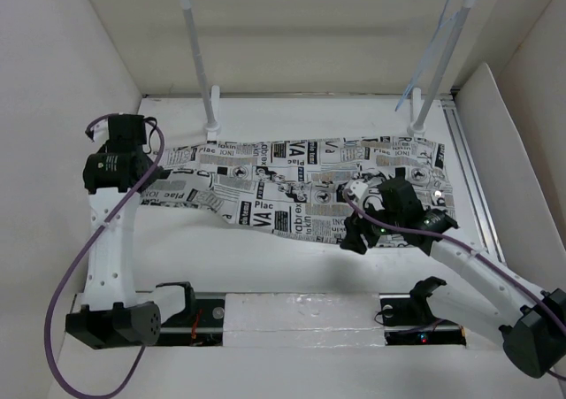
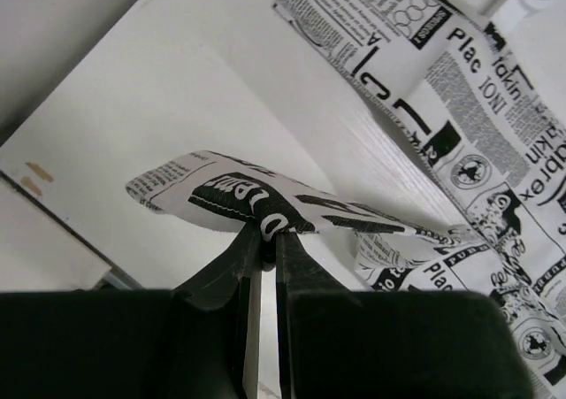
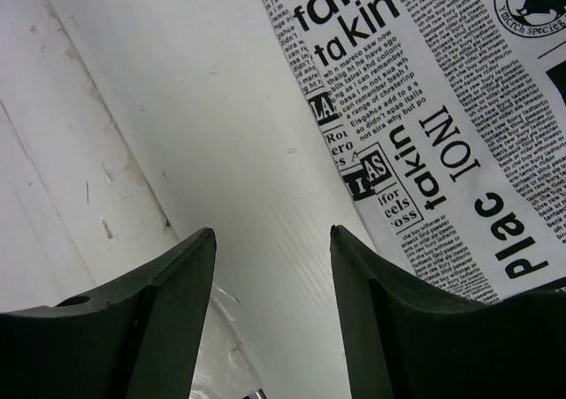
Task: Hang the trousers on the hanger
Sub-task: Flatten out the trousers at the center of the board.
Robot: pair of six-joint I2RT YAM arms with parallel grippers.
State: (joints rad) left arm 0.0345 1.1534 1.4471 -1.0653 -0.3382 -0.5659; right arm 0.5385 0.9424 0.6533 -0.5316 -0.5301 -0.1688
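Observation:
The trousers, white with black newspaper print, lie spread across the table's middle. My left gripper is shut on their left end and lifts a fold of it off the table; its fingertips pinch the cloth. My right gripper is open and empty, low at the trousers' near right edge; its fingers frame bare table beside the printed cloth. The pale-blue hanger hangs at the right end of the rack's crossbar.
A white two-post rack with a metal crossbar stands at the back of the table. White walls enclose the table on the left, back and right. A white strip runs along the near edge between the arm bases.

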